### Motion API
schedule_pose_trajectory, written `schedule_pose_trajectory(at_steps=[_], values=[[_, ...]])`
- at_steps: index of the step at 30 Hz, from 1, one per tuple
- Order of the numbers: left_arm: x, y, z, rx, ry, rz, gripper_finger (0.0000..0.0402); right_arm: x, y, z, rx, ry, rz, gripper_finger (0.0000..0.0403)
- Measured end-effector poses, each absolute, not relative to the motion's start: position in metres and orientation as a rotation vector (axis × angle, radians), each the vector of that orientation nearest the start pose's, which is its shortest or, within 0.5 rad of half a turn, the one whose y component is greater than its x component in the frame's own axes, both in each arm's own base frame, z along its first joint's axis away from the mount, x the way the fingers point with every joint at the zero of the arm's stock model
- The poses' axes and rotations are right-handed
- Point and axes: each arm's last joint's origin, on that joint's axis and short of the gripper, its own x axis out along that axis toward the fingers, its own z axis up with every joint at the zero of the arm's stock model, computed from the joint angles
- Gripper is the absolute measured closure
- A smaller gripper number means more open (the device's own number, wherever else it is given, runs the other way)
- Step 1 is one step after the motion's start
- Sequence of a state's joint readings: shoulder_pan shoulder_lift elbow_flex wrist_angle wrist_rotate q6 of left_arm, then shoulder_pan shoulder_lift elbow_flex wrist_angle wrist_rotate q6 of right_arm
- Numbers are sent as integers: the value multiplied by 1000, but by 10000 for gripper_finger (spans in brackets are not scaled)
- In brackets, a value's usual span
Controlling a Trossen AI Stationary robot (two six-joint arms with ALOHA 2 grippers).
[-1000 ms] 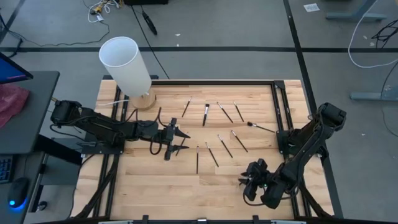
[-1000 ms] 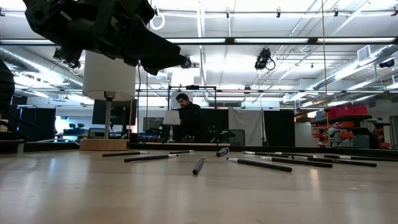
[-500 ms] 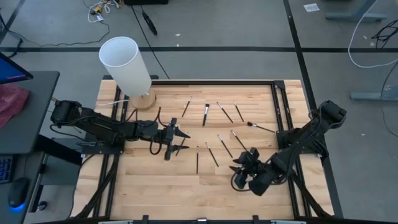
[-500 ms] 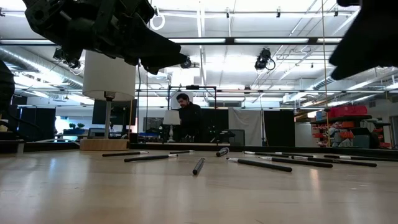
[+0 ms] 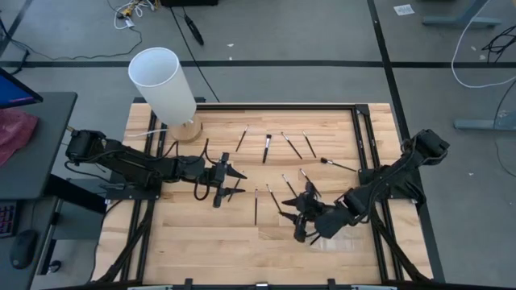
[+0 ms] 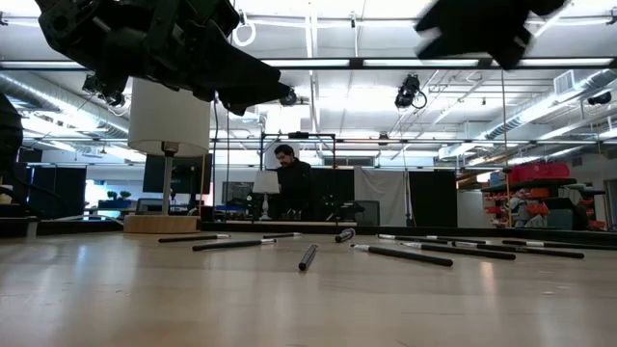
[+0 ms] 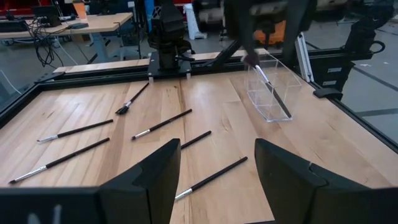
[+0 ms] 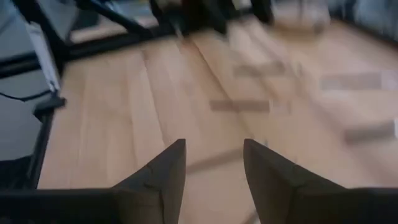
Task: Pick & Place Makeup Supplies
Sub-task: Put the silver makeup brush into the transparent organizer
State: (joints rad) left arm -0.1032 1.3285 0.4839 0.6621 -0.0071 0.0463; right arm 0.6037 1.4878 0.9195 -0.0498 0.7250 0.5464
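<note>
Pale wood-plank table (image 5: 201,242), slim dark brushes (image 5: 267,148)

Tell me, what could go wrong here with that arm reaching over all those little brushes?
The brushes lie close together on the table, so the right gripper, open and empty above them, might nudge a neighbour or catch two at once. They are thin and flat, so a grip could slip. The left gripper hovers open nearby; the two arms could crowd each other.

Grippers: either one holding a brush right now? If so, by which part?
Nothing is held. The left gripper is open with a brush on the table in view between its fingers. The right gripper is open too, empty, above the brushes mid-table.
</note>
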Motion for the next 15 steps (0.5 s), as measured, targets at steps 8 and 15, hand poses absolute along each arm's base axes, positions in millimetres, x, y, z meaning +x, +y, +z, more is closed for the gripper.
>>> schedule_pose_trajectory(at_steps=[8,15], values=[[258,-27,199,48,181,-100,191,292,111,238,108,405,-381,241],[258,-26,199,49,181,-98,191,305,44,224,231,497,-619,241]])
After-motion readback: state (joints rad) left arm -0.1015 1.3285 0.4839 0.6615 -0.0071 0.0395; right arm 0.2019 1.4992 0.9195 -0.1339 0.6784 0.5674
